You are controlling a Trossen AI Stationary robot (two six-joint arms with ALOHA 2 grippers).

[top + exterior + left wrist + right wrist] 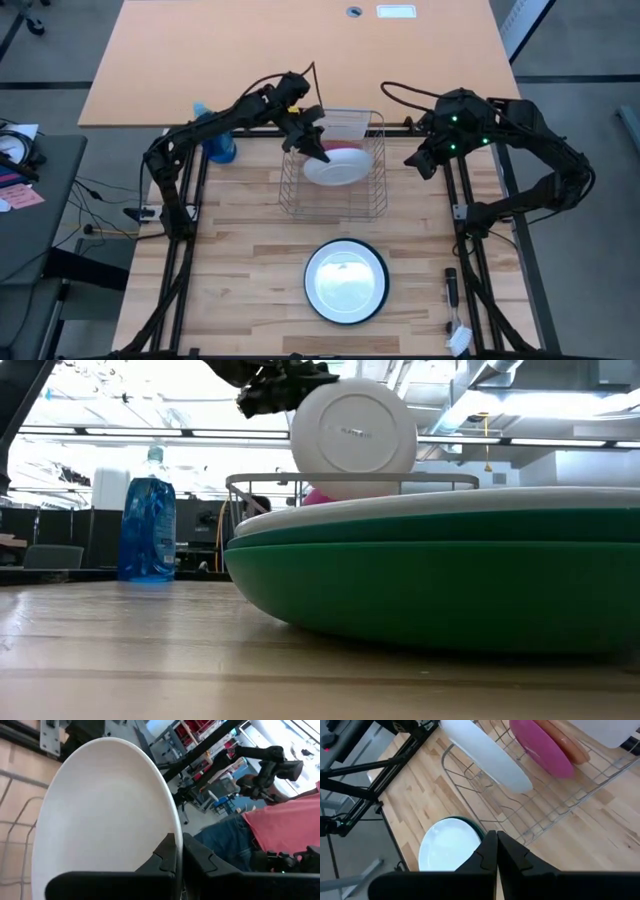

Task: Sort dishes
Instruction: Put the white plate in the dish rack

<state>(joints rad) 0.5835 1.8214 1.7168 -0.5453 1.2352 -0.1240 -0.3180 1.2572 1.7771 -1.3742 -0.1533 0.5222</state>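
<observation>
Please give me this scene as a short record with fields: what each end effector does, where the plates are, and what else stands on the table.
left end effector: shut on the white plate, holding it tilted over the wire rack
right end effector: shut, empty, hovering beside the rack
plates in rack: magenta plate, orange plate
stack on table: dark-rimmed white plate on top of green plate
other: blue dish soap bottle next to the rack
</observation>
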